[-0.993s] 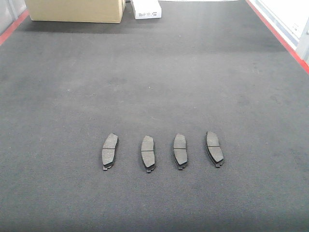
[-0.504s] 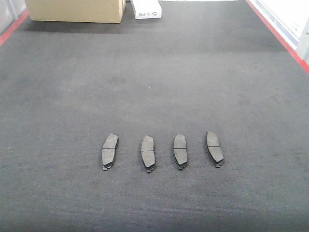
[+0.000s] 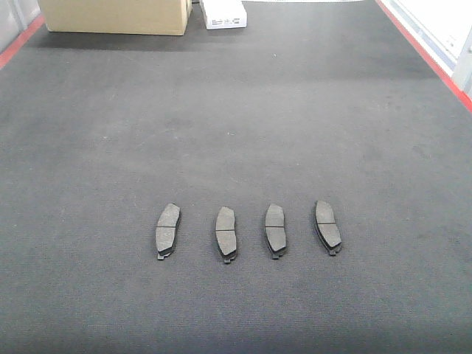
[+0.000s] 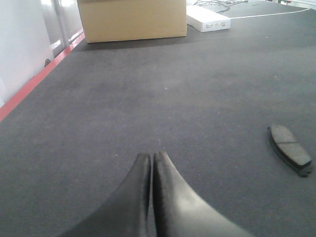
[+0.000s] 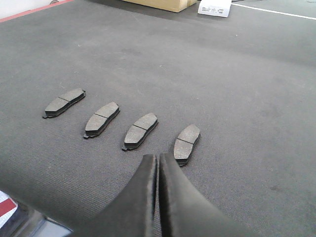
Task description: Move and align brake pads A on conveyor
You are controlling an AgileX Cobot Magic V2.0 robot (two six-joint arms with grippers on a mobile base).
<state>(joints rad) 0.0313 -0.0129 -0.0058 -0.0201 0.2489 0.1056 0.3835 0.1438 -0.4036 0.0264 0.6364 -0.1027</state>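
Four small flat dark grey brake pads (image 3: 248, 231) lie in a side-by-side row, apart from one another, on the wide dark grey felt-like conveyor belt (image 3: 236, 110). The left gripper (image 4: 151, 159) is held well above bare belt, fingers pressed together and empty — one pad lies well off to its right. The right gripper (image 5: 158, 159), likewise closed and empty, points at the row, well above and away from the pads. A tan cardboard box (image 3: 114, 16) and a white carton (image 3: 224, 14) stand at the far end.

Light: even, fairly bright, overhead.
Shadows: soft, thin beneath the brake pads (image 3: 225, 234); darker band before the cardboard box (image 3: 114, 16).
Glare: washed-out white at front view's upper right.
Focus: wrist views slightly soft.
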